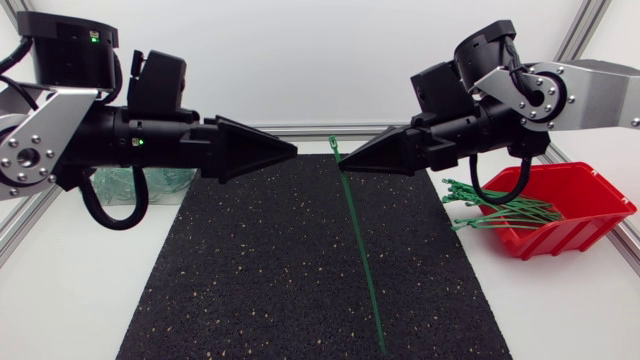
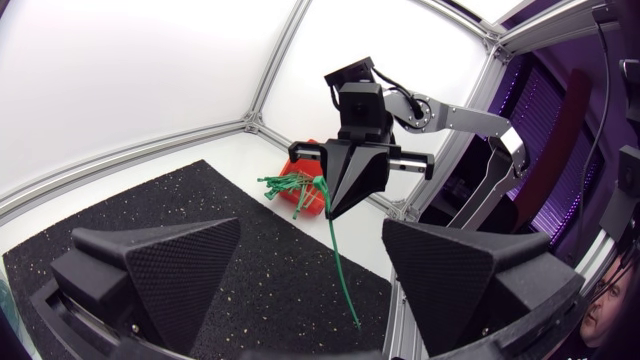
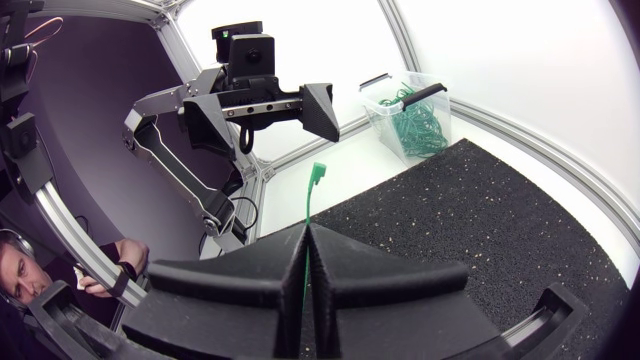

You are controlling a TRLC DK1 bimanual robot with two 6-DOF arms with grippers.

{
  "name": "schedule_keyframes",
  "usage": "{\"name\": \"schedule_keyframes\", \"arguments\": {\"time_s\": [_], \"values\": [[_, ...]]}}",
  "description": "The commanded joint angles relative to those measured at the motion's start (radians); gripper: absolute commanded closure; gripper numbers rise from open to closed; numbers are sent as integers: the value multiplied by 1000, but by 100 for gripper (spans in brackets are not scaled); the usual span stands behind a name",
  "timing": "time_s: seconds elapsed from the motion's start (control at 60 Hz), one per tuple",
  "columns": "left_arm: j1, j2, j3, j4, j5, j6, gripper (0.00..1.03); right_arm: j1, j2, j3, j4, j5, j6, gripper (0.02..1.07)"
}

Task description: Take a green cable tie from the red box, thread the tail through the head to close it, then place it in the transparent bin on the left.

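R jaws clenched on green cable tie (image 1: 358, 240) over black mat (image 1: 250, 280), L jaws released, opposite

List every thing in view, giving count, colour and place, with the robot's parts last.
mat: one, black speckled, on the white table
red box: one, red, right of the mat
loose cable ties: several, green, sticking out of the red box
held cable tie: one, green, tail hanging over the mat
transparent bin: one, clear, left of the mat, green ties inside
left gripper: one, black, open, above the mat
right gripper: one, black, shut on the held cable tie
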Motion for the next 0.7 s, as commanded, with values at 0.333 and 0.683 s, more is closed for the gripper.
{"name": "schedule_keyframes", "arguments": {"time_s": [0.333,0.683], "values": [[-59,70,68,50,38,-115,5,26,29,-32,179,-34,181,101],[-98,120,96,79,41,-138,19,40,37,-53,305,-38,289,101]]}}
